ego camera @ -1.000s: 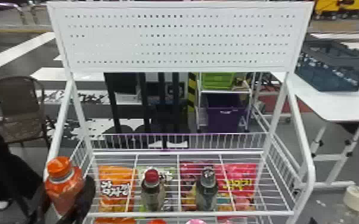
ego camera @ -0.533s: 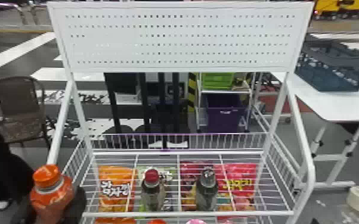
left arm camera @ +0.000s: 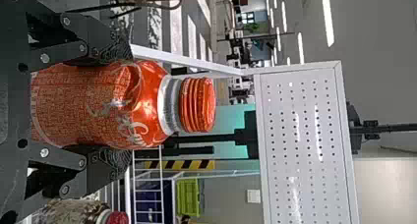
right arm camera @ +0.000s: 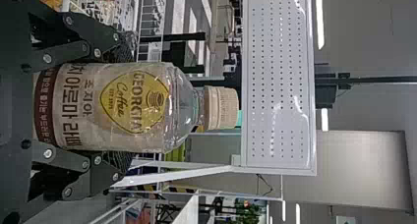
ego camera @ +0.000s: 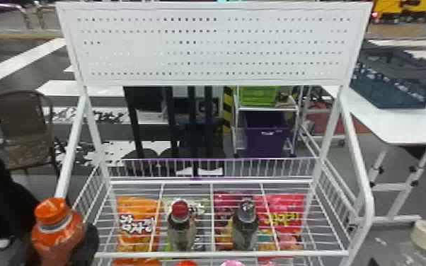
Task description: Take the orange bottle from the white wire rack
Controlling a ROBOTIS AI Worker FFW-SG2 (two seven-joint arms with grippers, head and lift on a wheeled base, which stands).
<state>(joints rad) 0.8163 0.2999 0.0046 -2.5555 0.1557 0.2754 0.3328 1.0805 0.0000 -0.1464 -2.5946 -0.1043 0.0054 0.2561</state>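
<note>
At the lower left of the head view, my left gripper [ego camera: 90, 244] holds the orange bottle [ego camera: 58, 235] upright, to the left of the white wire rack [ego camera: 223, 253]. In the left wrist view the left gripper [left arm camera: 115, 106] is shut on the orange bottle [left arm camera: 98, 106], one finger on each side of its body, with the cap free. In the right wrist view my right gripper [right arm camera: 125, 108] is shut on a clear bottle [right arm camera: 182, 108] with a beige cap. That clear bottle [ego camera: 424, 247] stands out at the lower right of the head view, right of the rack.
On the rack are a red-capped bottle [ego camera: 181, 230], a dark-capped bottle [ego camera: 245, 228], an orange snack bag [ego camera: 136, 223] and a pink snack bag [ego camera: 285, 219]. The rack's slanted side posts rise beside both grippers. A white table [ego camera: 410, 127] with a dark crate [ego camera: 392, 77] is at the right.
My left gripper has moved left and down in the head view with the orange bottle in it, away from the rack. The clear bottle at the right has shifted only slightly.
</note>
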